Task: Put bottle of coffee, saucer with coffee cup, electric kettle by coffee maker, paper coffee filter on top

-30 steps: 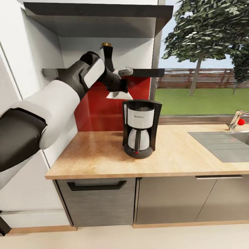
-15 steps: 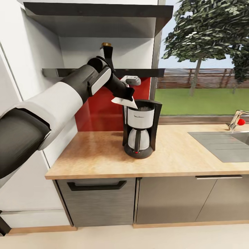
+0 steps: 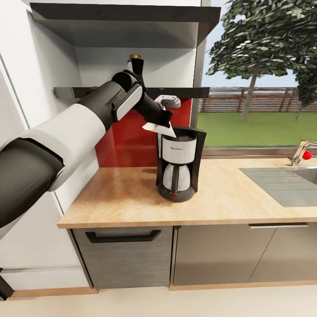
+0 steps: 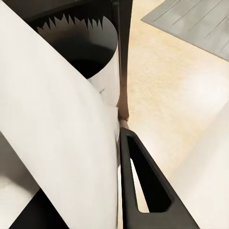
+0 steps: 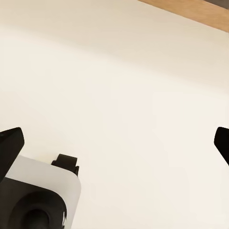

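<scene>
The coffee maker [image 3: 178, 163] stands on the kitchen countertop [image 3: 119, 198], black with a white body and carafe. My left gripper [image 3: 162, 121] hovers just above its top left edge, shut on the paper coffee filter [image 3: 158, 128]. The filter's lower corner reaches the machine's open top. In the left wrist view the white filter [image 4: 57, 119] lies against a black finger [image 4: 125, 181], with the machine's dark opening [image 4: 90, 47] right behind it. The bottle of coffee [image 3: 137, 69] stands on the shelf behind my left arm, its gold cap showing. My right gripper [image 5: 114, 143] hangs open over the cream floor.
A sink drainboard [image 3: 281, 182] and a faucet [image 3: 300, 153] with a red knob sit at the counter's right end. A dark shelf [image 3: 185, 92] runs above the red backsplash [image 3: 127, 145]. Grey cabinet fronts [image 3: 127, 255] lie below the counter.
My left arm has moved right and down, bringing the filter from below the shelf to the coffee maker's top rim. In the last half second it barely shifted.
</scene>
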Motion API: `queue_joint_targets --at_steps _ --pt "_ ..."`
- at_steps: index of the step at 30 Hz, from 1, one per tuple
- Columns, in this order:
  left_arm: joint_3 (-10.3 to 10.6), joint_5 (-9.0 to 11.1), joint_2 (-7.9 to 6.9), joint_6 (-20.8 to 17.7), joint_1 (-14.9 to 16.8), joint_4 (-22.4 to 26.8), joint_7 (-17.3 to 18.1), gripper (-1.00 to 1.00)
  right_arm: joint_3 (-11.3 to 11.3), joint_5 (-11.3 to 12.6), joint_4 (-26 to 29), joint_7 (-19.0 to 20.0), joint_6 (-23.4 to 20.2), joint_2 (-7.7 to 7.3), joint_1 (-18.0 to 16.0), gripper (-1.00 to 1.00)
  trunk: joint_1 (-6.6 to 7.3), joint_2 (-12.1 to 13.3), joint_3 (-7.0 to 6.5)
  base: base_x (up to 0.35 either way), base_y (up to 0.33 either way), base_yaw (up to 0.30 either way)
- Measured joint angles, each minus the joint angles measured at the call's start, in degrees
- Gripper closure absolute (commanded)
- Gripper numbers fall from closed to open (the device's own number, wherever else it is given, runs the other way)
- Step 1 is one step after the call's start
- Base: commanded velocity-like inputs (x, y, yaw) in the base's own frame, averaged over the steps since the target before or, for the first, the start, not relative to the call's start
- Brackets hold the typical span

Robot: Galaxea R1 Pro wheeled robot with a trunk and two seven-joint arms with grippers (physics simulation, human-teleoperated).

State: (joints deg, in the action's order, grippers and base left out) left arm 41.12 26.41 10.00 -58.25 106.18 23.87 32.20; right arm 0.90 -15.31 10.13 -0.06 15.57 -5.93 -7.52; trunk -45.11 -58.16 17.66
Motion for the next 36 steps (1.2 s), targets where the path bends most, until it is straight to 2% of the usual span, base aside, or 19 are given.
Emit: queue_joint_targets --at_steps 4,11,36 --pt "0.25 -0.15 0.0 0.0 0.0 -0.01 0.01 1.0 0.0 0.02 -0.07 -0.02 0.0 0.01 0.0 -1.0 0.02 -0.01 0.0 0.143 -0.023 0.0" --pt "2.57 -0.16 0.0 0.0 0.0 -0.02 0.0 1.0 0.0 -0.01 -0.08 -0.02 0.0 0.03 0.0 -1.0 0.0 0.0 0.0 0.102 -0.023 0.0" --pt "3.02 -0.22 0.0 0.07 0.0 0.04 -0.06 1.0 0.0 0.03 -0.08 -0.02 0.0 0.03 0.0 -1.0 0.01 0.0 0.0 0.094 -0.04 0.0"
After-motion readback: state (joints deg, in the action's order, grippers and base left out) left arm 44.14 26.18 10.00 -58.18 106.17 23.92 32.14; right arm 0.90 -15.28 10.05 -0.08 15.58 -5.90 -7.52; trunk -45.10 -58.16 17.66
